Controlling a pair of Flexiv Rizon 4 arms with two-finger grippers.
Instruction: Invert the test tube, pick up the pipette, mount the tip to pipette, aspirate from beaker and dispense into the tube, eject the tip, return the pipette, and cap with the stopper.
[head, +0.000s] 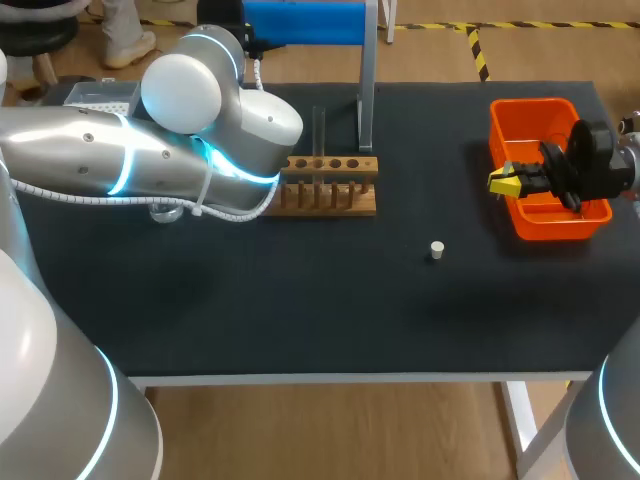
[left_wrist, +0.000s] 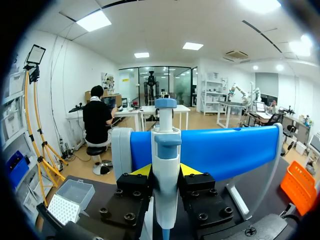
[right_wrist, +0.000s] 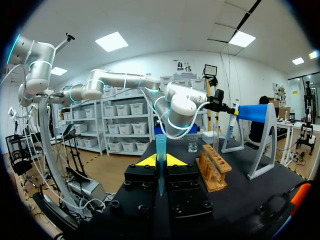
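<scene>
Two claws, both closed: your left gripper (left_wrist: 166, 171) clamps the pipette (left_wrist: 166, 145) beside the blue stand (left_wrist: 225, 150); your right gripper (right_wrist: 160, 161) pinches a thin blue tip (right_wrist: 160, 142) over the orange bin (head: 530, 105). This is probably the pick-up step. Next, lift the pipette, then mount the tip, the stopper (head: 436, 250) still lying mid-table.

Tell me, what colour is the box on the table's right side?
The box is bright orange; the head view shows it best.
</scene>
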